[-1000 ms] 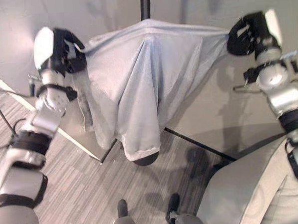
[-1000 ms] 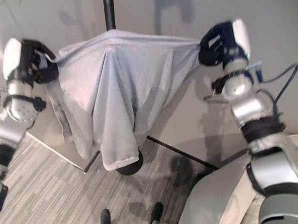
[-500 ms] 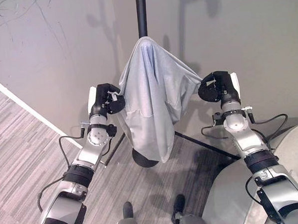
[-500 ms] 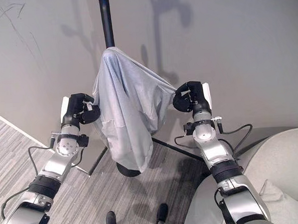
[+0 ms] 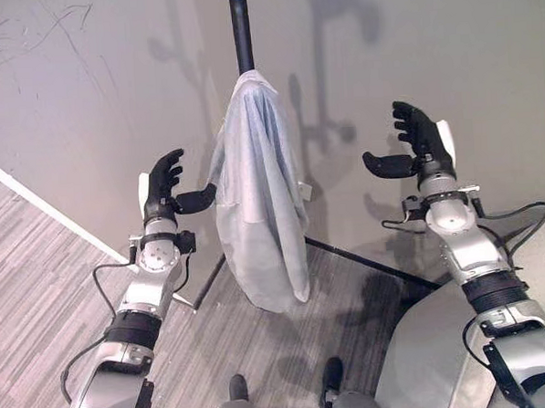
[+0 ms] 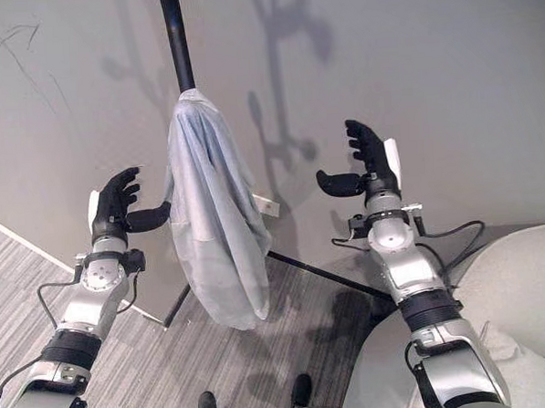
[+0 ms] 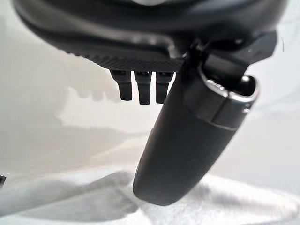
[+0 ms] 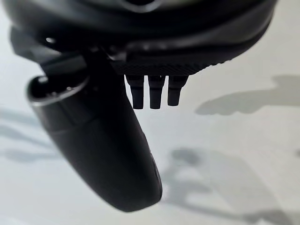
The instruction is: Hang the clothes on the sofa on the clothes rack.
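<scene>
Both the left robot hand (image 5: 164, 184) and right robot hand (image 5: 419, 143) have released the pale shirt (image 5: 258, 186); it now hangs draped on the rack pole (image 5: 239, 27), apparently hung.

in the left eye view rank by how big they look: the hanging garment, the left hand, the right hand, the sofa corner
1. Light grey garment
2. Sofa corner, cut off by the frame
3. Left hand and right hand, both open: alike, not ranked.

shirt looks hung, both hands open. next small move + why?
Probably pull both arms back from the rack. The grey garment hangs draped from the black rack pole, and both robot hands are open: the left robot hand has its thumb right at the cloth, the right robot hand is clear of it. Withdraw the left one gently so it doesn't snag.
</scene>
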